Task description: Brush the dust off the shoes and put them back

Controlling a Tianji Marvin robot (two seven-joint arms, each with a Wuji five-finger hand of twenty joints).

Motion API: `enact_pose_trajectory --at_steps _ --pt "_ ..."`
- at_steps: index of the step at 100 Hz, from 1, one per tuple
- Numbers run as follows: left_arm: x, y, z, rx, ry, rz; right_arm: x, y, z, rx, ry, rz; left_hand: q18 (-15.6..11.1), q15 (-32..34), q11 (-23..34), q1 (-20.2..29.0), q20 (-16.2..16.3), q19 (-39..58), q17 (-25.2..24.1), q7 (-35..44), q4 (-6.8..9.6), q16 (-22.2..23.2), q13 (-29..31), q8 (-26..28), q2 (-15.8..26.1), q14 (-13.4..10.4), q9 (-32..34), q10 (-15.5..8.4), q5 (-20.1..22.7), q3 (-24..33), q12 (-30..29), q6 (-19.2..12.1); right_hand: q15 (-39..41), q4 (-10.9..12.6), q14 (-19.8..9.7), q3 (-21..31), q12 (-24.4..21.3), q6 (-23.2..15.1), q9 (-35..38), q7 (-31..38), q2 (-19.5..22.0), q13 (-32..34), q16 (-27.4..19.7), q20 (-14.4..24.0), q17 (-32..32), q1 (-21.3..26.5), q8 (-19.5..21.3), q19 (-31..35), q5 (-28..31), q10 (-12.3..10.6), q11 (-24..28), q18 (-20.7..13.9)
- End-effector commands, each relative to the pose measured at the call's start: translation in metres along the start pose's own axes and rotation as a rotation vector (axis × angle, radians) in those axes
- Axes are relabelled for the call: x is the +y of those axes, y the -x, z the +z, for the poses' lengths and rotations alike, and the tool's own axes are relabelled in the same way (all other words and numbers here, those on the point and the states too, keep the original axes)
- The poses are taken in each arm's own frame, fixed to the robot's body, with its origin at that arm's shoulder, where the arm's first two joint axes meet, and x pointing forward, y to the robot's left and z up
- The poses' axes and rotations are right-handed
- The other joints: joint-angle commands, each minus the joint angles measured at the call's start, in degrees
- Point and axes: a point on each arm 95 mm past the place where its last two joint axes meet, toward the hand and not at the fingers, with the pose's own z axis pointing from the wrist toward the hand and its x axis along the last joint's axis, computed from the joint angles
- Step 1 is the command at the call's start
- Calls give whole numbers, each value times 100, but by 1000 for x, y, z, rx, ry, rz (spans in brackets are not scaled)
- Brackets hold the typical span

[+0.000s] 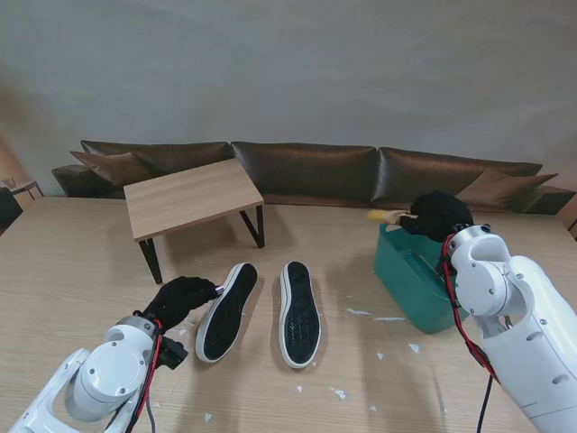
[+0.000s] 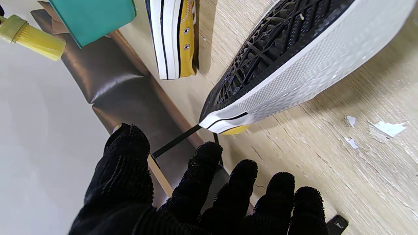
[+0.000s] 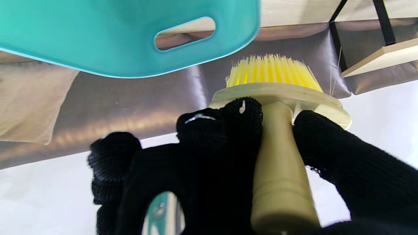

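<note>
**Left hand at the sneaker, brush held over the bin**

On the left, the left hand (image 1: 183, 299), gloved in black knit, sits right at the edge of the left sneaker (image 1: 227, 311), fingers (image 2: 209, 156) spread and holding nothing. That shoe lies sole-up, black tread, white textured rubber sidewall, yellow canvas peeking underneath; its long axis runs away from me, tilted slightly rightward. This hand is plainly the nearer one, so I'd guess it takes hold first. Just beside it, the right sneaker (image 1: 298, 312), also sole-up, lies roughly parallel. White scraps (image 1: 389, 319) dot the wooden table top. Further right, the teal plastic bin (image 1: 413, 280), and above its far rim the right hand (image 1: 439, 215), wrapped round the smooth cream handle of a brush (image 3: 277, 94) with stiff yellow bristles, well apart from both shoes.
</note>
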Motion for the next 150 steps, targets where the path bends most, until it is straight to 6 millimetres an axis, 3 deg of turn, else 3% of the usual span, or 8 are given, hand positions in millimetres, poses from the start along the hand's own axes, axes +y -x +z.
enact_pose_trajectory --at_steps 1,53,116,124,141,150 --pt "3 0 0 -3 23 -6 -1 9 -1 -15 -24 -20 -10 36 7 223 60 -158 -45 -5 258 35 -35 29 230 117 46 51 58 -145 5 52 -9 163 -626 408 94 286 344 275 274 -103 -29 30 2193 253 142 36 571 -42 -42 -64" --pt "4 0 1 -3 25 -6 -7 38 3 -80 -112 -112 -10 34 6 225 61 -158 -46 -4 258 36 -41 30 236 114 44 47 62 -142 6 43 -12 174 -680 376 108 253 343 277 315 -99 -29 31 2193 214 145 28 561 -98 -56 -96" --pt "5 0 2 -6 29 -6 -56 46 20 -140 -170 -149 -20 35 5 225 61 -159 -49 -6 258 34 -41 29 234 110 37 47 58 -145 4 45 -448 162 -567 158 63 126 83 127 490 -101 -227 -40 1857 171 35 -342 305 -140 -227 -124" --pt "5 0 2 -8 30 -6 -60 46 20 -149 -182 -148 -14 35 5 224 61 -159 -50 -8 258 34 -40 28 231 113 38 63 52 -146 4 52 -830 81 -416 60 -84 105 -130 -73 477 -104 -392 2 1596 231 -238 -539 103 -87 -419 -129" --pt "5 1 2 -10 37 -7 -65 45 20 -160 -208 -159 -22 32 4 224 61 -161 -55 -10 258 33 -49 28 234 118 34 49 47 -145 4 44 -2328 -312 -254 -105 -702 -103 -728 -411 344 -119 -990 65 876 335 -1469 -1168 -517 -57 -1092 -257" --pt "5 1 2 -11 37 -8 -66 44 20 -170 -217 -160 -24 31 5 224 62 -160 -56 -5 257 33 -52 30 233 113 35 48 59 -146 5 45 -3090 -302 -181 -199 -996 -116 -1012 -649 385 -140 -1255 72 532 249 -1822 -1427 -750 -26 -1349 -292"
